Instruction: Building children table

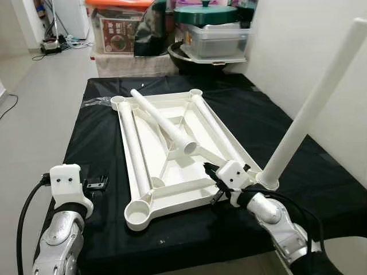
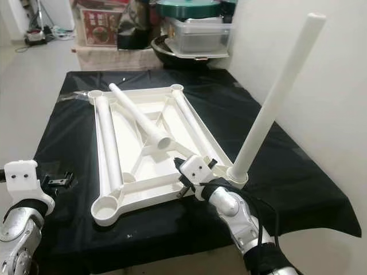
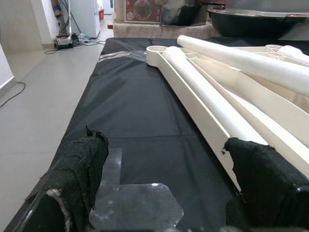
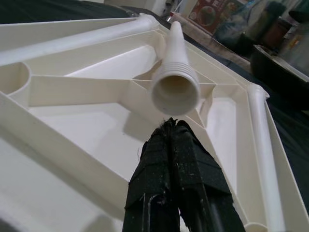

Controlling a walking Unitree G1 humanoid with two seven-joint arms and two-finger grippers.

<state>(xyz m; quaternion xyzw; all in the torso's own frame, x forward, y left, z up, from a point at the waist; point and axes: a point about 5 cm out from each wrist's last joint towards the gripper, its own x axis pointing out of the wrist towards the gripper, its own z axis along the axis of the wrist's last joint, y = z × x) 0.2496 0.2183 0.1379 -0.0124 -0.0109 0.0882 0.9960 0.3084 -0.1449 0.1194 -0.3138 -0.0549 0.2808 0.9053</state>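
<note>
In the head camera views, the right silver arm is seen reaching forward from the lower right, its white wrist block sitting at the near right corner of an upturned white plastic children's table top [image 1: 172, 166]. The right gripper [image 1: 213, 169] lies over the table top's near rim. The left silver arm is bent at the lower left, with the left gripper [image 1: 98, 184] held low over the black cloth-covered table [image 1: 287, 143], just left of the white top.

The white top lies underside up in the middle of the black cloth, with ribbed framing and round sockets at its corners. One white tube leg [image 1: 312, 106] is seen standing in the near right socket, leaning up and to the right. A second white leg [image 1: 161, 121] rests diagonally across the frame, its open end facing the robot. Two more white legs [image 1: 133, 143] lie along the long sides.

In the left wrist view, the left gripper's padded black fingers [image 3: 79, 169] are spread wide apart over the black cloth, with nothing between them. The white top's side rail is seen beside one finger.

In the right wrist view, the right gripper's fingers [image 4: 164, 159] are pressed together, pinching nothing, and are pointed at the open end of the diagonal leg.
</note>
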